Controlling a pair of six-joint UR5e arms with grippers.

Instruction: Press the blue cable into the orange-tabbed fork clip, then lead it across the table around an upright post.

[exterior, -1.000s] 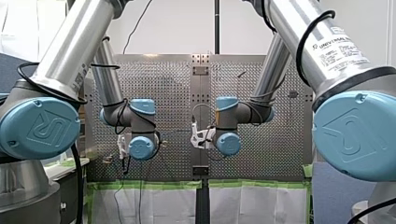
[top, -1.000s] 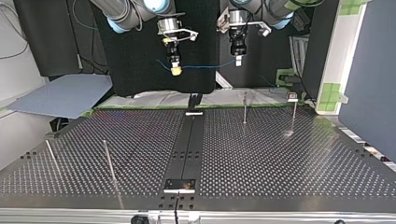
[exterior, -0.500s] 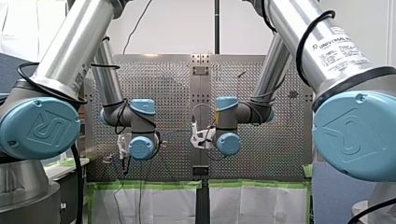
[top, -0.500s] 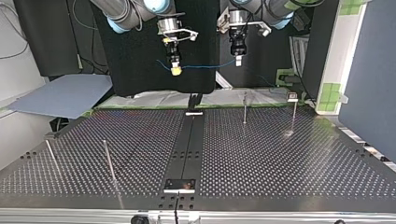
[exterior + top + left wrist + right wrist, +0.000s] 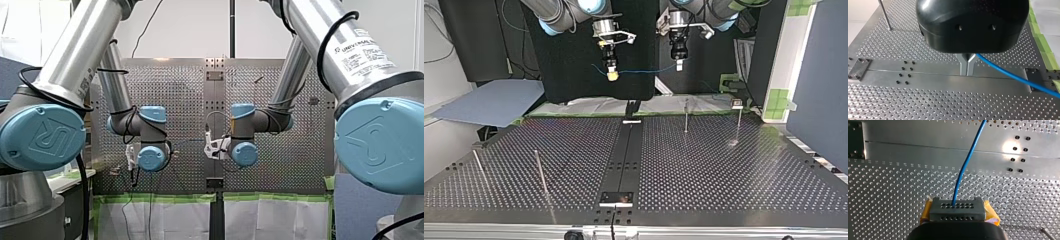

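The blue cable (image 5: 644, 71) hangs taut in the air between my two grippers, well above the perforated table (image 5: 704, 165). My left gripper (image 5: 679, 66), at the top view's right, has its metal fingers shut on it; in the left wrist view the cable (image 5: 1018, 80) runs off sideways from the left gripper (image 5: 967, 73). My right gripper (image 5: 612, 76), with yellow pads, is shut on the cable too, which leads straight ahead (image 5: 968, 162) from the right gripper (image 5: 957, 208). A small clip on a thin stem (image 5: 737, 105) stands at the top view's far right; its tab colour is too small to tell.
Thin upright posts stand on the table: one (image 5: 686, 116) at the far middle-right, two (image 5: 541, 172) (image 5: 478, 167) at the near left of the top view. A dark centre rail (image 5: 626, 160) runs down the table. Another post (image 5: 885, 15) shows beyond my left gripper.
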